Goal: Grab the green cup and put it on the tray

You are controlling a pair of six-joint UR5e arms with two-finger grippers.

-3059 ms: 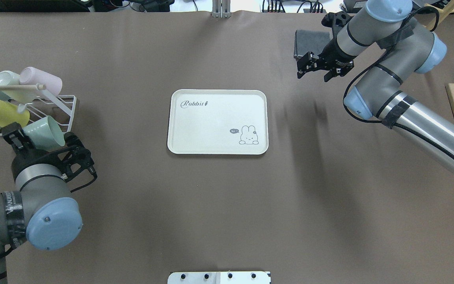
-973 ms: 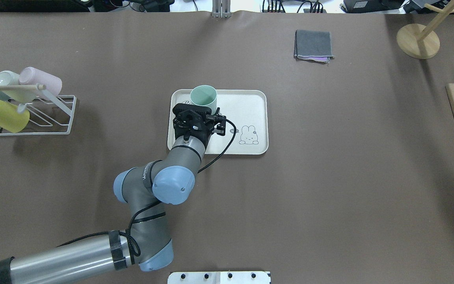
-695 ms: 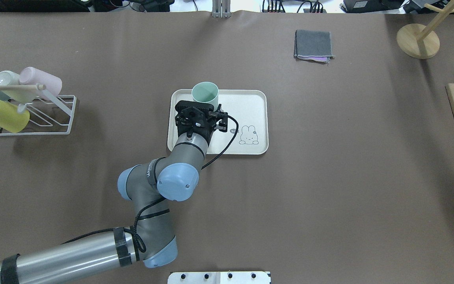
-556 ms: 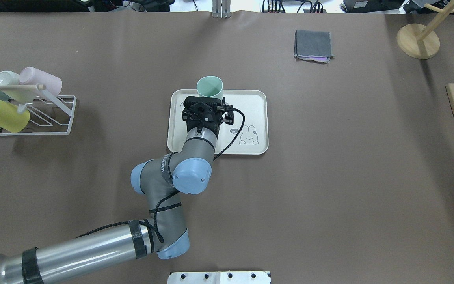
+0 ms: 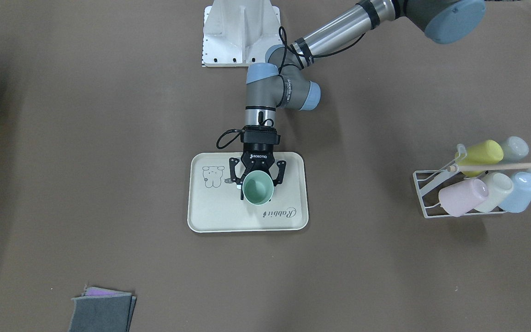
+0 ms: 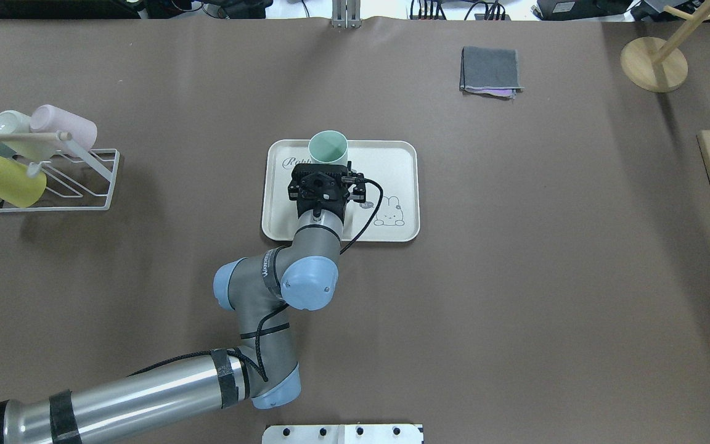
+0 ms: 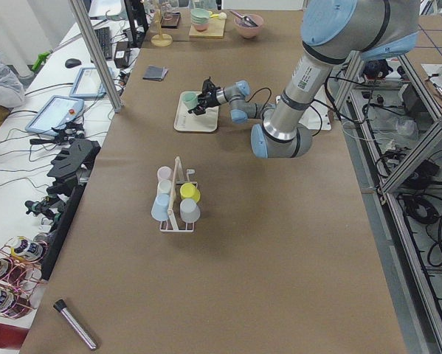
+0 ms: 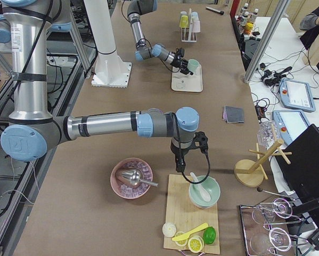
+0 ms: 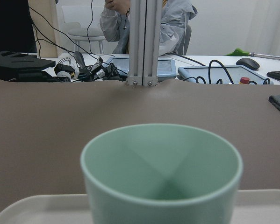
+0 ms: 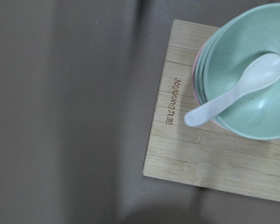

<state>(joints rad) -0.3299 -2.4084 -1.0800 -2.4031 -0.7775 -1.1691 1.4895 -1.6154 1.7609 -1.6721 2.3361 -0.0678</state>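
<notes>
The green cup [image 5: 258, 188] stands mouth up between the fingers of my left gripper [image 5: 257, 180], which is shut on its sides. It is over the middle of the cream tray [image 5: 215, 207], beside the "Rabbit" print. Whether its base touches the tray, I cannot tell. In the overhead view the cup [image 6: 328, 148] shows just beyond the wrist, near the tray's [image 6: 395, 163] far rim. It fills the lower middle of the left wrist view [image 9: 162, 172]. My right gripper [image 8: 178, 160] hangs above a bamboo board, and it is open.
A white wire rack [image 6: 53, 179] with several pastel cups stands at the table's left. A folded grey cloth [image 6: 490, 69] and a wooden stand [image 6: 654, 61] are at the far right. The bamboo board [image 10: 200, 154] holds stacked bowls [image 10: 252, 88] with a white spoon.
My left arm took the green cup off the rack and carried it to the tray; in the last second it shifted right. The right arm left the overhead view.
</notes>
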